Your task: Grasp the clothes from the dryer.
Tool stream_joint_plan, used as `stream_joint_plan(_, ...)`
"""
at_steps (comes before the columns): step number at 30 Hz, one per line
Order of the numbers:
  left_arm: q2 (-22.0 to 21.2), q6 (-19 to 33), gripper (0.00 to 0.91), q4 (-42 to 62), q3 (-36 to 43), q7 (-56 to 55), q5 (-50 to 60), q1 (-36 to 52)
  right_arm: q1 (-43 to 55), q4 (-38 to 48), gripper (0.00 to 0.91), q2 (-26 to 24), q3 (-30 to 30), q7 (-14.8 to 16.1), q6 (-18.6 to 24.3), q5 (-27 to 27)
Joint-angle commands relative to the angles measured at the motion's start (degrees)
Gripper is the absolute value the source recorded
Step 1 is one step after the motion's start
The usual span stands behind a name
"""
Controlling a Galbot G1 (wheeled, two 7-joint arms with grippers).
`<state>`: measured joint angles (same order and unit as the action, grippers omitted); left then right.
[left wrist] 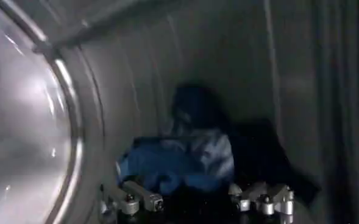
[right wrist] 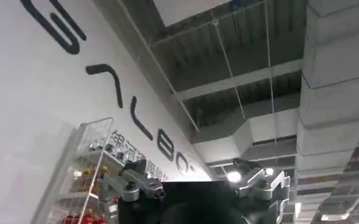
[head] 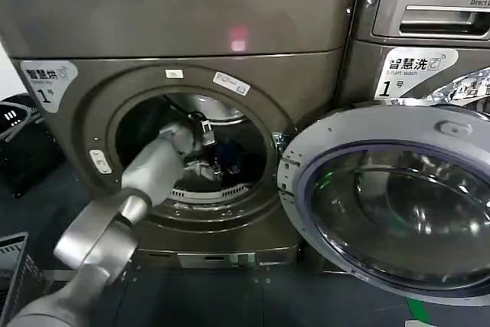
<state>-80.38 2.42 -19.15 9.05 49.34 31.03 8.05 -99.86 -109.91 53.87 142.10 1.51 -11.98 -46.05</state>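
Observation:
The dryer (head: 191, 28) is bronze-grey, and its round mouth stands open. My left arm reaches through the mouth, with the left gripper (head: 208, 149) deep inside the drum. In the left wrist view, a crumpled heap of clothes (left wrist: 179, 161) lies on the drum wall, blue fabric with a paler patch and a dark piece behind it. The left gripper (left wrist: 199, 204) is open; its fingertips (left wrist: 144, 199) sit spread just short of the heap, not touching it. My right gripper (right wrist: 200, 193) is parked, pointing up at a ceiling, open and holding nothing.
The dryer's glass door (head: 390, 197) hangs open to the right, filling the lower right. A silver LG machine (head: 429, 5) stands beside the dryer. A dark basket (head: 15, 124) sits at the far left, and a grey crate corner (head: 11, 266) at the bottom left.

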Motion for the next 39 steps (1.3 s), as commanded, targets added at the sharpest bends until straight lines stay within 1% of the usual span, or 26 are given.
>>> stream_joint_plan(1, 0.5, 2.5, 0.907, 1.7, 1.8, 8.2, 17.6, 2.3, 0.0, -0.3, 0.907, 0.1, -0.1, -0.1, 0.0, 0.0)
stream_joint_plan(8, 1.1, 4.0, 0.907, 2.9, 2.6, 10.9, 21.9, 3.0, -0.1, -0.5, 0.907, 0.0, -0.1, -0.1, 0.0, 0.0)
stream_joint_plan(18, -0.1, -0.1, 0.907, 7.0, 2.2, 10.8, 18.4, 2.4, -0.4, -0.7, 0.907, 0.2, 0.2, 0.0, 0.1, 0.0)
stream_joint_plan(26, -0.2, -0.4, 0.907, 7.0, 2.0, 10.4, 16.5, 1.3, 0.1, -1.0, 0.907, 0.2, -0.3, -0.1, 0.1, 0.2)
stream_joint_plan(27, -0.4, -0.5, 0.808, 7.1, 2.0, 10.4, 16.5, 1.2, 0.1, -1.0, 0.907, 0.2, -0.4, -0.1, 0.1, 0.3)
stream_joint_plan(28, -0.6, -0.5, 0.569, 7.2, 2.0, 10.5, 16.5, 1.2, 0.1, -1.0, 0.907, 0.2, -0.4, -0.1, 0.1, 0.3)
stream_joint_plan(29, -0.7, -0.5, 0.159, 7.2, 2.0, 10.5, 16.5, 1.2, 0.1, -0.9, 0.907, 0.2, -0.4, -0.1, 0.1, 0.3)
stream_joint_plan(31, -0.8, -0.5, 0.125, 7.2, 2.1, 10.6, 16.5, 1.2, 0.2, -0.9, 0.907, 0.2, -0.3, -0.1, 0.1, 0.3)
stream_joint_plan(33, -0.8, -0.4, 0.023, 7.3, 2.2, 10.8, 16.6, 1.2, 0.2, -0.8, 0.907, 0.3, -0.3, -0.1, 0.1, 0.3)
stream_joint_plan(34, -0.7, -0.3, 0.000, 7.3, 2.3, 10.9, 16.7, 1.3, 0.2, -0.8, 0.907, 0.3, -0.4, -0.1, 0.1, 0.4)
stream_joint_plan(39, -0.3, 0.0, 0.000, 7.2, 2.3, 10.9, 16.5, 1.5, 0.3, -0.8, 0.907, 0.3, -0.6, 0.0, 0.2, 0.4)
